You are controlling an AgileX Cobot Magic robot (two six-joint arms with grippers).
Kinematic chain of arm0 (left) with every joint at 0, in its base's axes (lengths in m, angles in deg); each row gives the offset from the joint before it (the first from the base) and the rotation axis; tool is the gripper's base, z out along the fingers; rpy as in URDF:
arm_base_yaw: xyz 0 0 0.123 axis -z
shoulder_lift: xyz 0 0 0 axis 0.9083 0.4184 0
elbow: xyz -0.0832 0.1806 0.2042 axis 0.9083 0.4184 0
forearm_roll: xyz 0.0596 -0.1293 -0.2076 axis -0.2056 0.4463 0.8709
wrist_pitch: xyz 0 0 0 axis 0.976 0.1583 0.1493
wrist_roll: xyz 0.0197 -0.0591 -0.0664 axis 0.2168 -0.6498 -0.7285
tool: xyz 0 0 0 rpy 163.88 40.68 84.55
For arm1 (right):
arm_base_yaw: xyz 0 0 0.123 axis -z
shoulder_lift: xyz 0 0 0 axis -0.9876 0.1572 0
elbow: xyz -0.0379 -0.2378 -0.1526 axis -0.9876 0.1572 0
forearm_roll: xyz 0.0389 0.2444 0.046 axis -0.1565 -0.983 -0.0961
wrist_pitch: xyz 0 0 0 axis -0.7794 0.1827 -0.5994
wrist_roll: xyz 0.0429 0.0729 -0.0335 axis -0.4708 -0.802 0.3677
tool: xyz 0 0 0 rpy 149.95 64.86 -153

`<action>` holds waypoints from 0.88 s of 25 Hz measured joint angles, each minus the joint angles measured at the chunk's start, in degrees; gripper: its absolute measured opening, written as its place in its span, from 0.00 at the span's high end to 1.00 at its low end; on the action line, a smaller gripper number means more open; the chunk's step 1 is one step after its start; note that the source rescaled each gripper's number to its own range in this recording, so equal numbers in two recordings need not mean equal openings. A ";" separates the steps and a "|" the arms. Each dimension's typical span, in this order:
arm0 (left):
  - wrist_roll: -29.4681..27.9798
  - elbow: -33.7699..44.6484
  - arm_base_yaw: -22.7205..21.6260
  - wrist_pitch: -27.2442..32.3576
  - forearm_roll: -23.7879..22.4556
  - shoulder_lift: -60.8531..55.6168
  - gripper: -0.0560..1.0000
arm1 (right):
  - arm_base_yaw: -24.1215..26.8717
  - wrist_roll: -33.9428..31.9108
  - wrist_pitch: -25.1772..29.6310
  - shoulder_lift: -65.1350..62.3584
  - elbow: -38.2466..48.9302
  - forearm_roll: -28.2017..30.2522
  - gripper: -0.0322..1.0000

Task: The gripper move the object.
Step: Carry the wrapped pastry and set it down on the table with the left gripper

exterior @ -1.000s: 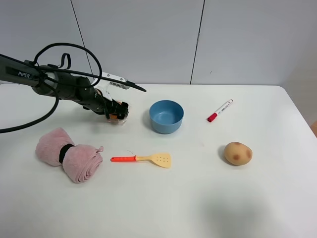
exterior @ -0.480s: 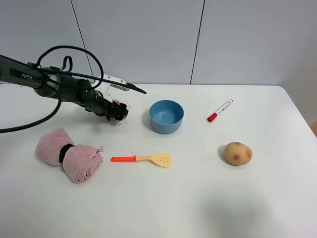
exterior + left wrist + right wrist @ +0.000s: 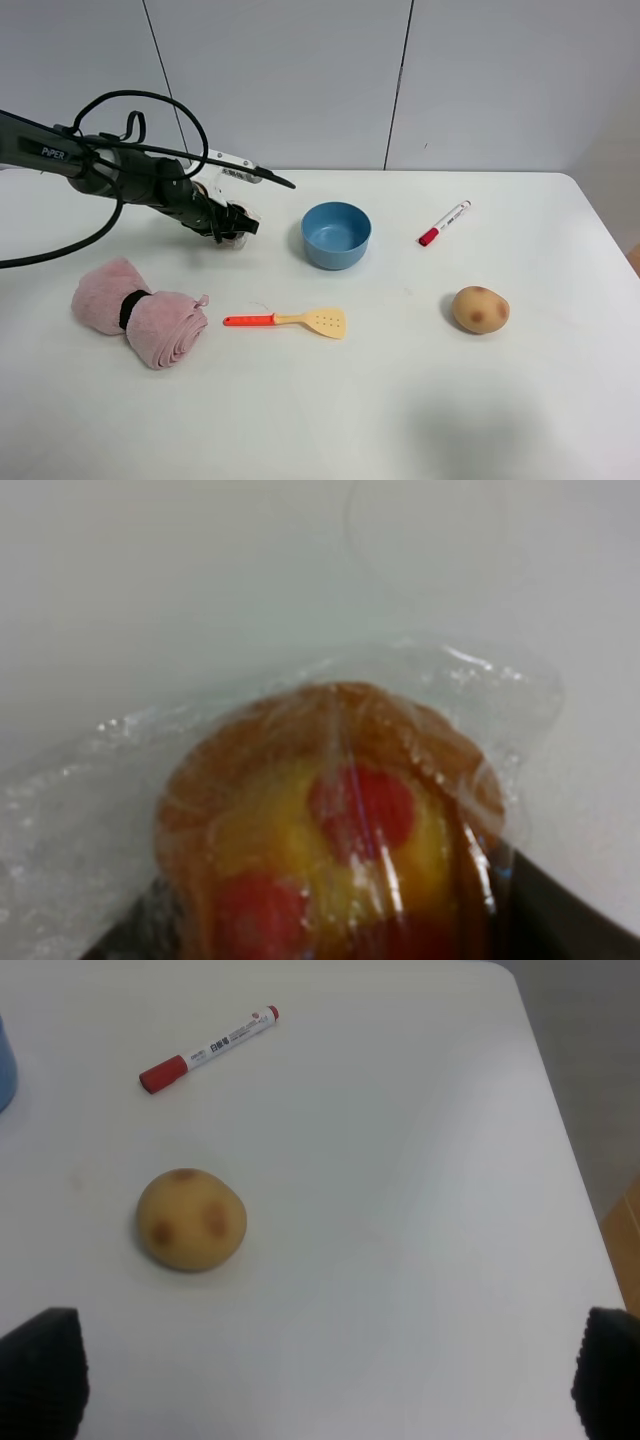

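My left gripper (image 3: pixel 236 225), a black jaw tool on the black arm marked "PIPER", is shut on the wrapped cookie, left of the blue bowl (image 3: pixel 336 235). In the exterior view only a bit of clear wrapper (image 3: pixel 239 240) shows under the jaws. In the left wrist view the orange-brown cookie with red spots (image 3: pixel 340 840) fills the frame inside its crinkly wrapper, low over the white table; I cannot tell if it touches. My right gripper (image 3: pixel 325 1385) is open and empty, its fingertips (image 3: pixel 40 1370) at the frame corners, near the potato (image 3: pixel 190 1220).
A rolled pink towel (image 3: pixel 138 310) lies front left. An orange-handled yellow spatula (image 3: pixel 290 320) lies in front of the bowl. A red-capped marker (image 3: pixel 443 222) and the tan potato (image 3: pixel 480 309) lie on the right. The table edge (image 3: pixel 570 1160) runs beside the potato.
My left gripper has shut on the cookie, so the cookie's orange is now hidden under the jaws in the exterior view. Nothing else moved.
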 joint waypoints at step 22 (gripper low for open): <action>0.00 -6.10 22.47 19.67 -2.31 -20.34 0.95 | 0.00 0.00 0.00 0.00 0.00 0.00 0.00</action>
